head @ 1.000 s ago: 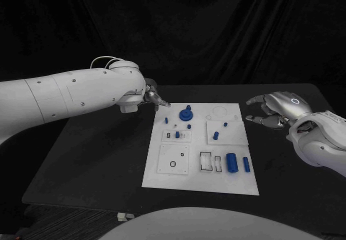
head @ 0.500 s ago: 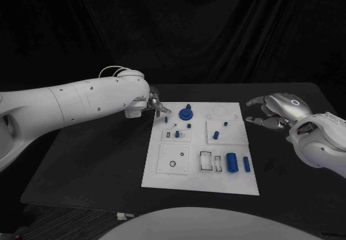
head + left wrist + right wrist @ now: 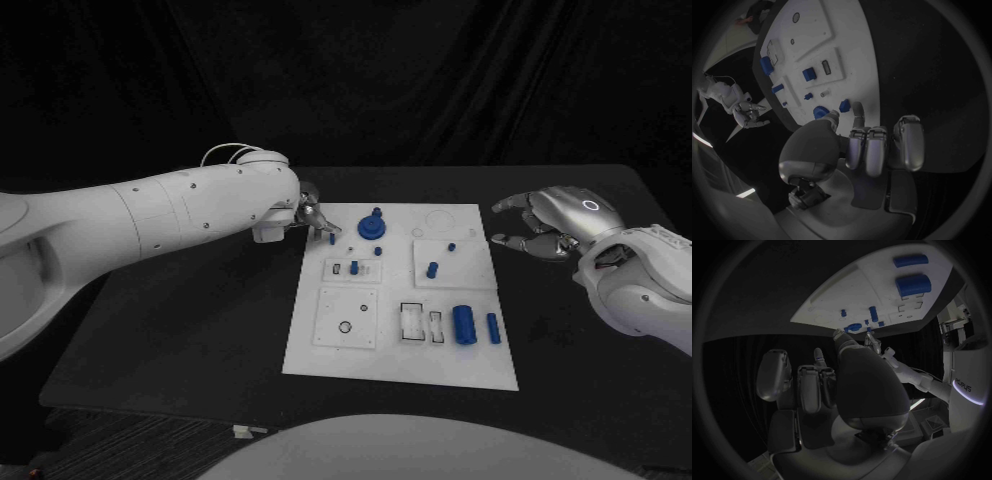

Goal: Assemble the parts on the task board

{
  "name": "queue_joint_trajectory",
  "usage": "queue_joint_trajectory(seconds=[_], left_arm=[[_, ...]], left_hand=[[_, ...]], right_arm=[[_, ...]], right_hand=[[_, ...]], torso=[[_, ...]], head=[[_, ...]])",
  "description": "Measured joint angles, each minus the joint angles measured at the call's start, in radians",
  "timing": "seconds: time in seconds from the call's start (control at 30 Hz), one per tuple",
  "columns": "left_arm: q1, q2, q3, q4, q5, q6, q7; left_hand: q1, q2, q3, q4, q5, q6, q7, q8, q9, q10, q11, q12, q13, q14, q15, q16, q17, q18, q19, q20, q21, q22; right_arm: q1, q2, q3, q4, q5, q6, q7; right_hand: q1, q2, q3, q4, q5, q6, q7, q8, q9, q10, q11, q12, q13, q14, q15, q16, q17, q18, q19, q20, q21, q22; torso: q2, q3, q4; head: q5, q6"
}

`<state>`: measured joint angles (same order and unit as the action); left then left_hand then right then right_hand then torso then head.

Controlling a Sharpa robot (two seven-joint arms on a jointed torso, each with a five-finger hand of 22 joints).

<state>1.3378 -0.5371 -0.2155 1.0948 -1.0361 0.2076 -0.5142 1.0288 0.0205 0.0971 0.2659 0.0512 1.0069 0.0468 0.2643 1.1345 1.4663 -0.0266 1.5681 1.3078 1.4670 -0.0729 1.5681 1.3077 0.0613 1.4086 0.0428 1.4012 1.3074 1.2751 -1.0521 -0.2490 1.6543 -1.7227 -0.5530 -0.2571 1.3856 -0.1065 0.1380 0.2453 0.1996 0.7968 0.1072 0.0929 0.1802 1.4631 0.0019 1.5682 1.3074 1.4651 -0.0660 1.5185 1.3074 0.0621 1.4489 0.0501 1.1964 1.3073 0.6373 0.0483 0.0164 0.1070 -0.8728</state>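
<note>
Left hand (image 3: 309,215) is hovering at task board's (image 3: 368,360) far-left corner beside small blue peg (image 3: 333,239), fingers apart, holding nothing; reach step; next needing a pinch; right hand (image 3: 549,222) idling open off right edge.

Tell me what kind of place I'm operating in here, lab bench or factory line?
Most likely a lab or test bench, not a line. A black table carries a single white task board with small blue parts, dark curtains hang all round, and both hands hover nearby: left hand, right hand.
</note>
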Motion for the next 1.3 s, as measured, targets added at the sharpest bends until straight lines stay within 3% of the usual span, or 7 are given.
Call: queue_joint_trajectory(seconds=[0.23,0.57,1.0,1.3], left_arm=[[-0.004,0.001,0.0,-0.007,0.0,-0.005,0.017],[-0.006,0.004,0.0,-0.008,0.0,-0.014,0.038],[-0.007,0.01,0.0,-0.007,0.0,-0.016,0.054],[-0.012,0.01,0.001,-0.008,0.0,-0.011,0.055]], left_hand=[[0.019,0.011,0.004,-0.01,0.016,-0.007,0.0,-0.004,0.003,0.0,0.0,0.0,0.0,-0.004,0.004,0.0,0.0,0.0,-0.004,0.004,-0.005,0.0],[0.047,0.016,0.008,-0.028,0.064,-0.007,0.0,-0.004,0.006,0.0,0.007,0.0,0.0,0.0,0.007,0.0,0.0,0.0,-0.007,0.007,-0.009,0.0],[0.119,0.027,0.037,-0.073,0.188,-0.01,-0.004,-0.019,0.001,0.0,0.007,0.0,0.0,0.0,0.007,0.0,0.0,0.0,-0.007,0.007,-0.016,0.0],[0.142,0.022,0.055,-0.091,0.246,-0.01,-0.004,-0.028,-0.005,0.0,0.007,0.0,0.0,0.0,0.007,0.0,0.0,0.0,-0.01,0.004,-0.019,0.0]], right_arm=[[0.0,0.0,0.0,0.0,0.0,0.0,0.001],[-0.001,-0.001,0.0,0.001,0.0,0.0,0.001],[-0.001,-0.002,0.0,0.002,0.001,0.001,0.001],[-0.001,-0.001,0.0,0.001,0.001,0.001,0.0]], right_hand=[[0.0,0.0,0.0,0.0,0.0,0.0,0.0,0.0,0.0,0.0,0.0,0.0,0.0,0.0,0.0,0.0,0.0,0.0,0.0,0.0,0.0,0.001],[0.0,0.0,0.0,0.0,0.005,0.0,0.0,0.0,0.0,0.0,0.0,0.0,0.0,0.0,0.0,0.0,0.0,0.0,0.0,0.0,0.0,0.001],[0.0,0.0,0.0,0.0,0.005,0.0,0.0,0.0,-0.001,0.0,0.0,0.0,0.001,0.0,0.0,0.0,0.0,0.0,0.0,0.0,0.0,0.001],[0.0,0.0,0.0,0.0,0.005,0.0,0.0,0.0,-0.001,0.0,0.0,0.0,0.001,0.0,0.0,0.0,0.0,0.0,0.0,0.0,0.0,0.0]], torso=[[0.0,0.0009,0.0005],[0.0,0.0009,0.0011],[0.0,0.0008,0.0019],[0.0,0.0009,0.0019]], head=[[-0.002,0.0],[-0.005,0.0],[-0.007,0.0],[-0.008,0.0]])
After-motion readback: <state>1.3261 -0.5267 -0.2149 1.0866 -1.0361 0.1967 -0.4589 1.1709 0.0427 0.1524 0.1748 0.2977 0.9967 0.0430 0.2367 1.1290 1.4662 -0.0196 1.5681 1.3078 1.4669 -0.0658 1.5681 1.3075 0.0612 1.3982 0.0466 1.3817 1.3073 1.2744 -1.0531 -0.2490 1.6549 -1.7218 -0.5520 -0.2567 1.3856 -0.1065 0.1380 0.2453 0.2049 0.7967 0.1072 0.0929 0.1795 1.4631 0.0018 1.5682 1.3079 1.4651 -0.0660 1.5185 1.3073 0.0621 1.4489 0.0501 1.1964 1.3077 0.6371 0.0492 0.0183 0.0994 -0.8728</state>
